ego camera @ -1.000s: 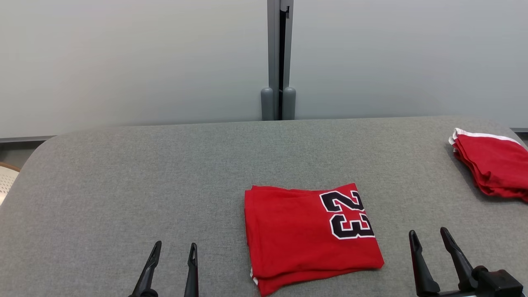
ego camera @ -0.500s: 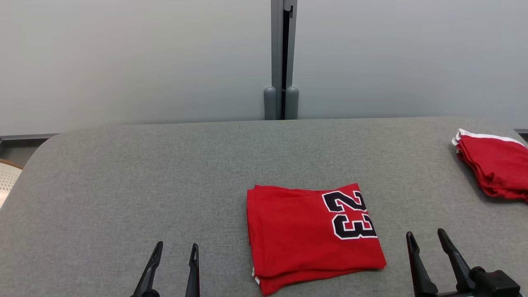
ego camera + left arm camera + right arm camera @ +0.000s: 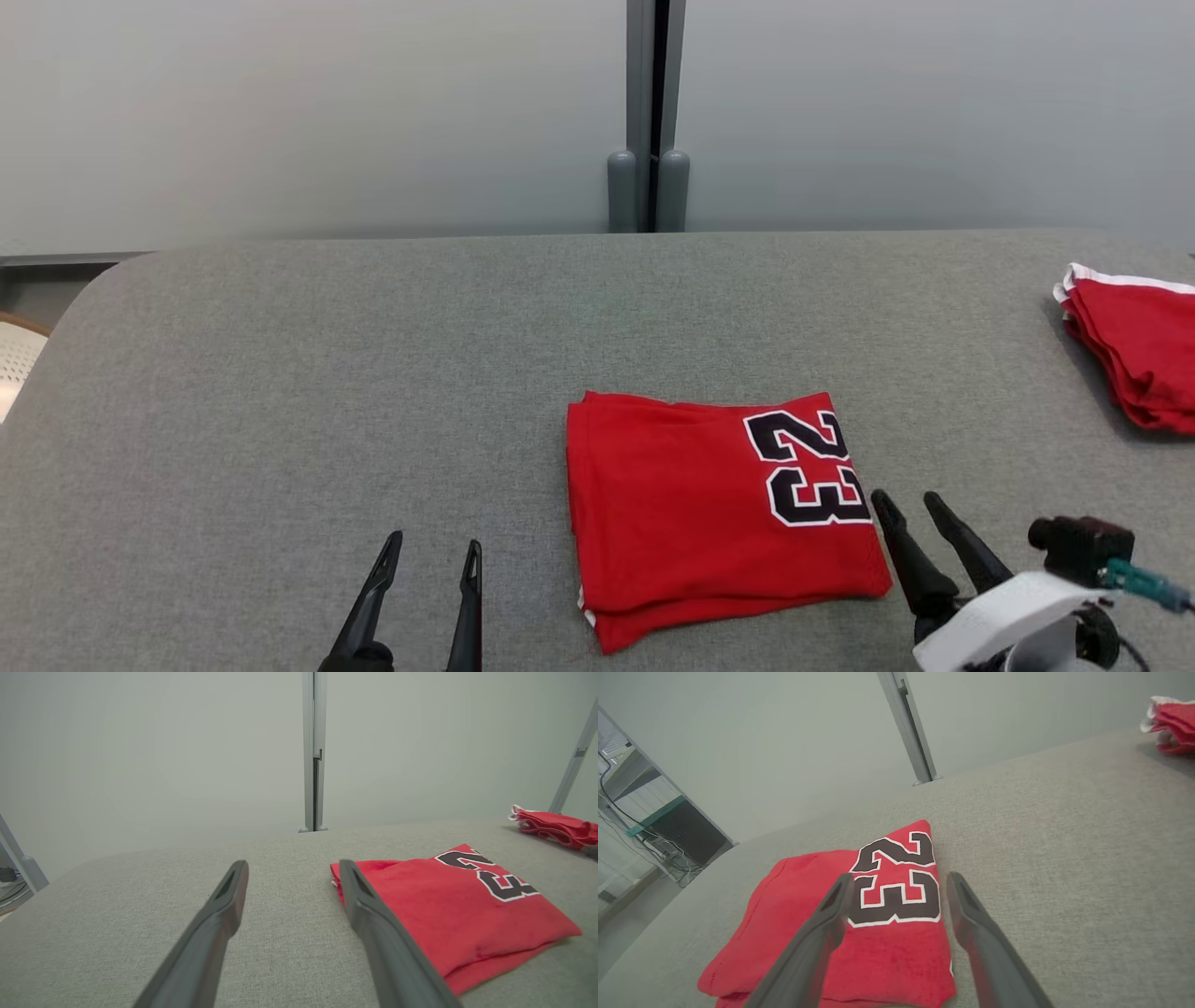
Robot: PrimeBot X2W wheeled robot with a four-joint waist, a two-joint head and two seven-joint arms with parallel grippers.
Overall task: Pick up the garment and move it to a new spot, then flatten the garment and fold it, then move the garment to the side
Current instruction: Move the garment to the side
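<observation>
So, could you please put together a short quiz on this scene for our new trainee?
1. True or false: the right gripper has its jaws shut on the folded red garment.
2. Which number is printed on the garment? A 32, B 23, C 45.
3. Fill in: the second red pile lies toward the grey table's far ____ side, going by the robot's own sides.
Key: 1 false; the jaws stand open at the garment's right edge, and the garment lies flat on the table. 2 B. 3 right.
</observation>
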